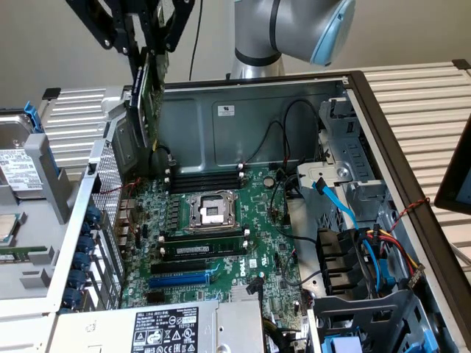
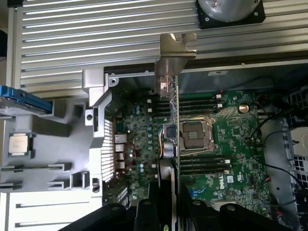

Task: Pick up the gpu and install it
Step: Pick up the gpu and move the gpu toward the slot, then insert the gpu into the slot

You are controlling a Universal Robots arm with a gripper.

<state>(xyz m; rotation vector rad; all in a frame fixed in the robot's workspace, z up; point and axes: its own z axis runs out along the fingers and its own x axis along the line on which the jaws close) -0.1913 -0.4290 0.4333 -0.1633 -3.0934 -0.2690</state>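
The black gripper (image 2: 169, 197) points down, squeezed tight on the gpu (image 1: 143, 103). It holds the card on its edge, up over the green motherboard (image 1: 257, 220).

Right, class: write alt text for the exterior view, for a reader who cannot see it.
A robot's gripper holds a graphics card on edge over the open computer case, toward the exterior view's left. Inside the case lies a green motherboard, with coloured cables on the exterior view's right.
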